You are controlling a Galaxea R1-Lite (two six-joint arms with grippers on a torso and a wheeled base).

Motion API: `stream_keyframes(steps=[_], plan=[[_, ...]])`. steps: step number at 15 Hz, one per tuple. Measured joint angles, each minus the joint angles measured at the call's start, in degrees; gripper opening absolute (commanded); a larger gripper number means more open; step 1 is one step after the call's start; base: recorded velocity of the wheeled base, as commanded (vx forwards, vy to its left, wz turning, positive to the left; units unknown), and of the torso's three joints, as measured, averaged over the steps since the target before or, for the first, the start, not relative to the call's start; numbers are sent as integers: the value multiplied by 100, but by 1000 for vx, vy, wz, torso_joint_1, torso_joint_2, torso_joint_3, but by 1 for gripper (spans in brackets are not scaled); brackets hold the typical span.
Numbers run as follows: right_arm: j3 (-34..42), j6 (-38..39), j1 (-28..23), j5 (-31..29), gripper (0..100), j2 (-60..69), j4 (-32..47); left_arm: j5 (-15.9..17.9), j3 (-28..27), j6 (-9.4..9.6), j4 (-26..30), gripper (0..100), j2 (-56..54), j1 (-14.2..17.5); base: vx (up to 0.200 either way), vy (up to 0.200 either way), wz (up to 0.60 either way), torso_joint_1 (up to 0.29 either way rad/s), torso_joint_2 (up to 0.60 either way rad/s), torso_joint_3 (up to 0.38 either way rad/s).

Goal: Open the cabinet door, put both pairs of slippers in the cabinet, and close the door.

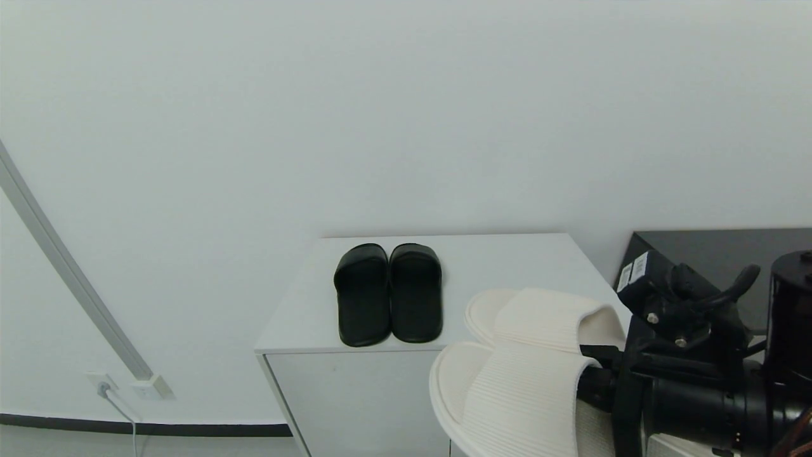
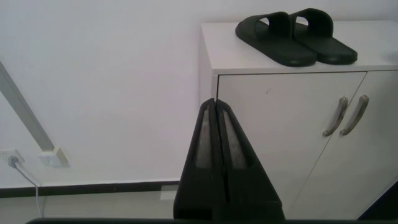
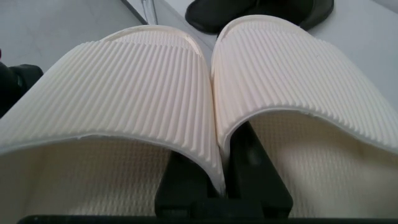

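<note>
While I watch the head view, the white cabinet [image 1: 298, 317] stands against a plain white wall [image 1: 406, 114], and the black slippers [image 1: 388, 294] sit side by side on its top, near the front edge, toes toward the wall. The white slippers [image 1: 526, 368] hang at the cabinet's right front corner in the grip of the right end effector [image 1: 589, 373]; I cannot tell whether they touch the top. A dark panel [image 1: 717, 254] lies to the right of the cabinet. Low on the left, a grey trunking strip [image 1: 63, 266] slants down the wall to a socket [image 1: 101, 383] with a white cable [image 1: 130, 419], above a dark skirting line [image 1: 127, 426].

From the left wrist view, the left end effector [image 2: 216, 143] has its 2 fingers pressed flat together, holding nothing, out in front of the cabinet's left front edge. Both doors [image 2: 280, 130] are closed, with 2 grey handles [image 2: 346, 116] side by side where they meet. The black slippers [image 2: 297, 36] rest above them on top.

From the right wrist view, the right end effector [image 3: 222, 180] is clamped on the adjoining inner strap edges of the 2 white slippers [image 3: 155, 87], 1 finger inside each. The black slippers [image 3: 249, 9] sit just beyond their toes.
</note>
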State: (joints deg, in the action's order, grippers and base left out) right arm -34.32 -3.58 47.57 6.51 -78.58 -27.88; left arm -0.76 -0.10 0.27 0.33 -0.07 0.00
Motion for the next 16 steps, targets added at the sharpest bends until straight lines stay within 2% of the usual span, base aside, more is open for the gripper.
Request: stream_keyframes(steps=[6, 16], plan=[[111, 0, 30, 104, 0, -11, 32, 0, 0, 0, 0, 0, 0, 0, -200, 0, 0, 2, -2, 4], [325, -51, 30, 106, 0, -24, -6, 0, 0, 0, 0, 0, 0, 0, 0, 0, 0, 0, 0, 0]])
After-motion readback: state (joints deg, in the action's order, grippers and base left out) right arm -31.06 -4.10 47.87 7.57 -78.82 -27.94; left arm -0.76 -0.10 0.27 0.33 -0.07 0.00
